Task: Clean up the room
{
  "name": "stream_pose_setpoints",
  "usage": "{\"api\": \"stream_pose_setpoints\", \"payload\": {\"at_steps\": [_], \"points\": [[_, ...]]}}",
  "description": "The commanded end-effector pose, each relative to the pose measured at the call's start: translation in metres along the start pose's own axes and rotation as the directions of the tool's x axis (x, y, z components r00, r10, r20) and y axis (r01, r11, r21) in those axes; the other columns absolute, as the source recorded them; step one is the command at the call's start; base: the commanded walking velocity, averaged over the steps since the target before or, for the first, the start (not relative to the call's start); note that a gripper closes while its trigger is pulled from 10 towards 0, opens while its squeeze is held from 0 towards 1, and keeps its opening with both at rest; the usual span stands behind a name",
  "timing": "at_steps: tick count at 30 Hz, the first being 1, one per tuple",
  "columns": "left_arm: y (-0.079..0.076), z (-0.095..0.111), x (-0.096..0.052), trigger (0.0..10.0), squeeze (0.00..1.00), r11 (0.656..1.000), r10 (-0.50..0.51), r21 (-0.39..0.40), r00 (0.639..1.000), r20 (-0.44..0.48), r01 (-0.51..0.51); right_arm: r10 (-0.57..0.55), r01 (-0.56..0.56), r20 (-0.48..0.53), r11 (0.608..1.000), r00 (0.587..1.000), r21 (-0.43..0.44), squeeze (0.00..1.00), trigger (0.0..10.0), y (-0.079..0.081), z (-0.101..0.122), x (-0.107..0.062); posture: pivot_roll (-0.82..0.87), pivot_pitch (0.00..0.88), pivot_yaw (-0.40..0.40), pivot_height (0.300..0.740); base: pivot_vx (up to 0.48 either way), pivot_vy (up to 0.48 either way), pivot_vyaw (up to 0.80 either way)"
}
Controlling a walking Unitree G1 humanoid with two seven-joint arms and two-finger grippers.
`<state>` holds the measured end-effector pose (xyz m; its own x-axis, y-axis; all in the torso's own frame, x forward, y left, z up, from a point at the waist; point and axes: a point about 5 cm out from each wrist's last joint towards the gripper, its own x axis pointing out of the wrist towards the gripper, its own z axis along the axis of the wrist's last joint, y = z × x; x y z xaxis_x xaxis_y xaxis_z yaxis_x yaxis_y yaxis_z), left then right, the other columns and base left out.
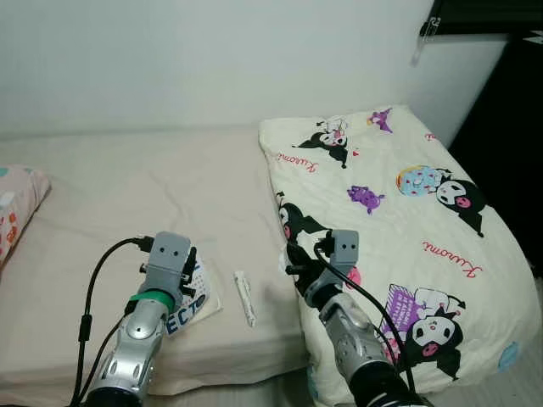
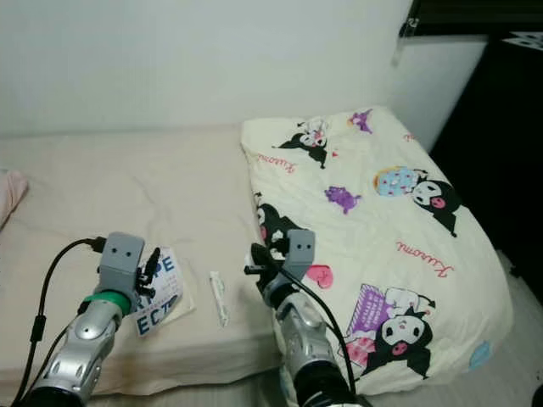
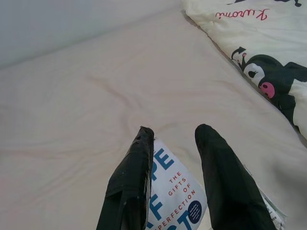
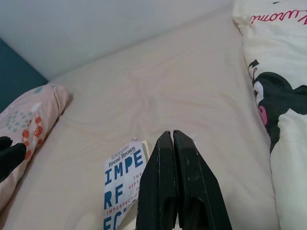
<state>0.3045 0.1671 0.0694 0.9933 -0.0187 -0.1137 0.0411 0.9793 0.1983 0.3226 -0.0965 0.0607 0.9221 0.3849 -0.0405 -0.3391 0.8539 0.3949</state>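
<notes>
A white book with blue letters [image 1: 191, 310] lies on the beige bed sheet [image 1: 127, 186] near the front edge. My left gripper [image 1: 192, 275] hovers just over the book, open, and the cover [image 3: 175, 196] shows between and below its two fingers. A small white tube [image 1: 245, 298] lies on the sheet to the right of the book. My right gripper [image 1: 293, 261] is shut with nothing in it, at the left edge of the cartoon-print blanket [image 1: 399, 229], pointing toward the book [image 4: 122, 187].
A pink patterned pillow [image 1: 13, 208] lies at the bed's far left. The blanket covers the right part of the bed. A white wall [image 1: 212, 59] runs behind the bed, and dark furniture [image 1: 509, 127] stands at the far right.
</notes>
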Motion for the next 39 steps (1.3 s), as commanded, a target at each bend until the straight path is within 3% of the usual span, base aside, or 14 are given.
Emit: {"api": "stream_pose_setpoints", "payload": {"at_steps": [1, 8, 39], "points": [[0.003, -0.0067, -0.0032, 10.0, 0.0, 1.0, 0.013, -0.006, 0.999, -0.03, -0.013, -0.006, 0.006, -0.023, 1.0, 1.0, 0.017, 0.0, 10.0, -0.0005, -0.0067, -0.0025, 0.08, 0.0, 0.069, 0.74, 0.0, 0.0, 0.0], [-0.0018, -0.0057, -0.0013, 10.0, 0.0, 1.0, 0.0, -0.007, 1.0, -0.031, 0.0, 0.012, -0.013, -0.035, 0.999, 0.999, -0.049, 0.0, 10.0, -0.0009, -0.0069, -0.0041, 0.07, 0.0, 0.079, 0.74, 0.0, 0.0, 0.3], [-0.0044, -0.0063, -0.0017, 10.0, 0.0, 1.0, -0.009, -0.003, 0.999, -0.037, 0.009, -0.012, 0.011, -0.028, 0.999, 1.0, -0.046, 0.0, 10.0, -0.0078, -0.0048, -0.0067, 0.07, 0.0, 0.076, 0.74, 0.0, 0.0, 0.8]]}}
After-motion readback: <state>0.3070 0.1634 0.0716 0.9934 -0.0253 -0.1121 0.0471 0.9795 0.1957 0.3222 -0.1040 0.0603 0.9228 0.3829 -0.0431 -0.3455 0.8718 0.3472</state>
